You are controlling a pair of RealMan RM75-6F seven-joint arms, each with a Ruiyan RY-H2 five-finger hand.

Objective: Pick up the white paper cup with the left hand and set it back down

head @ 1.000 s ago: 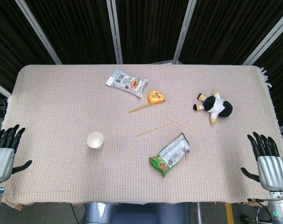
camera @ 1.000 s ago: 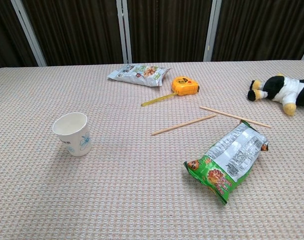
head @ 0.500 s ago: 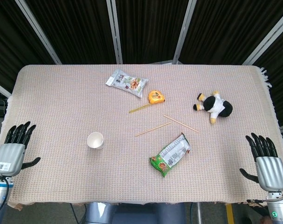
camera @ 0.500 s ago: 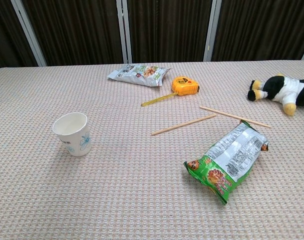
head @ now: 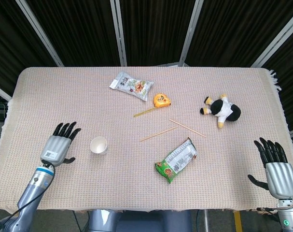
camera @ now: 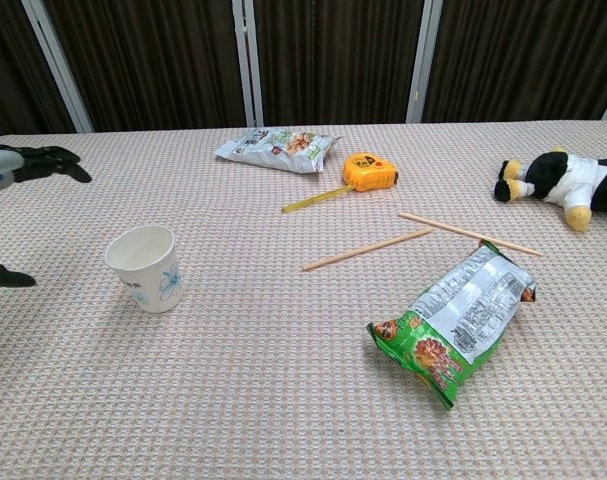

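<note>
Two hands show in the head view, and neither holds anything. The left hand (head: 58, 145) is in the lower left of the frame, above the tablecloth (head: 64, 96), with its fingers spread apart and its thumb pointing toward the white paper cup (head: 98, 145). The cup stands upright just to the right of this hand, near it but not touching. In the chest view the dark fingers and a bit of the silver body of the left hand enter at the left edge, with the cup (camera: 145, 267) a little lower and to their right. The right hand (head: 277, 169) rests at the lower right corner of the head view, fingers also apart, well away from the cup.

The cup is thin paper, with a small blue flower print on its wall, and I could not see anything inside it. I judge it to be very light and rather soft, so a strong squeeze would bend the wall, and a push from the side could tip it or make it slide on the cloth. The best place to take it seems to be the middle of the wall, thumb on one side and fingers on the opposite side, with gentle pressure. The rolled rim is stiffer, so holding a bit closer to the top may also be safe.

The pickup has not yet begun.
</note>
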